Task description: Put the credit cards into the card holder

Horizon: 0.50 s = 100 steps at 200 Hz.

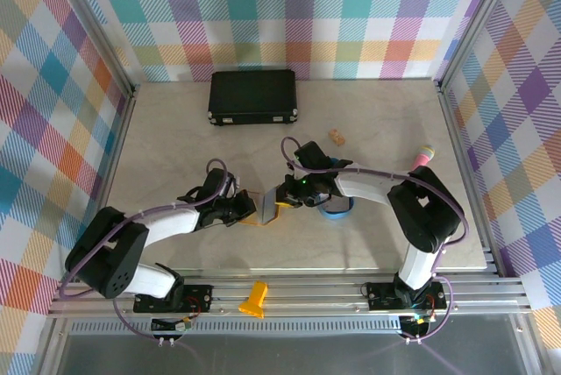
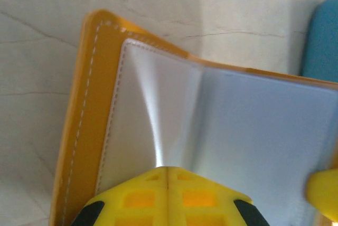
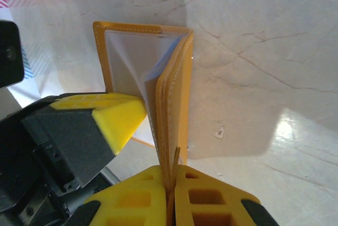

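The card holder (image 1: pixel 270 206) is mustard yellow with pale stitching along its edge, and inside are clear, glossy sleeves with a faint blue tint. It sits open like a book near the middle of the surface (image 1: pixel 175 130), towards its near edge and just left of the blue tray (image 1: pixel 336 208). From above, the open holder runs left to right between my two arms.

My left pincer (image 1: pixel 248 208) is clenched on one inner sleeve (image 2: pixel 158 110), which creases where my fingertips meet. My right pincer (image 3: pixel 171 176) is clenched on the edge of one yellow cover (image 3: pixel 174 94), seen edge-on and running straight away from my fingers. I cannot tell whether the holder touches the surface.
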Motion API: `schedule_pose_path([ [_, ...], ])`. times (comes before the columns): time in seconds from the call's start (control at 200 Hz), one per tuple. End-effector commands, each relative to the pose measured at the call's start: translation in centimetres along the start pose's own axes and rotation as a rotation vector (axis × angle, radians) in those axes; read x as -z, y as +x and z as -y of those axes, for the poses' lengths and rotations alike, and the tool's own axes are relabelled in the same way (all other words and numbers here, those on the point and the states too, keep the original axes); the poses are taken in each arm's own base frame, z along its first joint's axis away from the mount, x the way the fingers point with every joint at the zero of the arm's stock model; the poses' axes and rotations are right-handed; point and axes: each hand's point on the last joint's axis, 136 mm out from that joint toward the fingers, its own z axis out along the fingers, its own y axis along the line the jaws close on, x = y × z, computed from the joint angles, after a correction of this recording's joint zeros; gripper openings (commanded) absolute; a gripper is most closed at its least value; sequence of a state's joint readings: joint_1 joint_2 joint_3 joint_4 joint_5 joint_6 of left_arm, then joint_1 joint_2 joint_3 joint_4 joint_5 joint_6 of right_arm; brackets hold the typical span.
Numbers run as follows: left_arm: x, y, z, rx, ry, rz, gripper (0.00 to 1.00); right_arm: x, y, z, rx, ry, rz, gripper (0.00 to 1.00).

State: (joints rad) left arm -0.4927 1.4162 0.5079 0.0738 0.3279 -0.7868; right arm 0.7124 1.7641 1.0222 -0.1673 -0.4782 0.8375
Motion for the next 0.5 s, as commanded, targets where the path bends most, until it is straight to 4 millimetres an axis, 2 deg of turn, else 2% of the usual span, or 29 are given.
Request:
schedule_pose_path([
  [0.0, -0.8, -0.1, -1.0, -0.017, -0.033, -0.016, 0.00, -0.5, 0.2, 2.2, 0.010, 0.073, -0.009, 0.04],
  [0.105, -1.6, 0.2, -1.4, -0.015, -0.038, -0.037, 0.00, -0.4, 0.1, 3.7, 0.023, 0.154, -0.003, 0.10],
  [0.32, -2.0, 0.0, -2.2, 0.002, -0.072, -0.036, 0.00, 0.3, -0.2, 6.7, 0.062, 0.340, 0.013, 0.22],
  [0.495, -2.1, 0.2, -1.5, 0.012, -0.028, -0.050, 0.00, 0.2, -0.5, 7.6, 0.126, 0.435, 0.003, 0.27],
])
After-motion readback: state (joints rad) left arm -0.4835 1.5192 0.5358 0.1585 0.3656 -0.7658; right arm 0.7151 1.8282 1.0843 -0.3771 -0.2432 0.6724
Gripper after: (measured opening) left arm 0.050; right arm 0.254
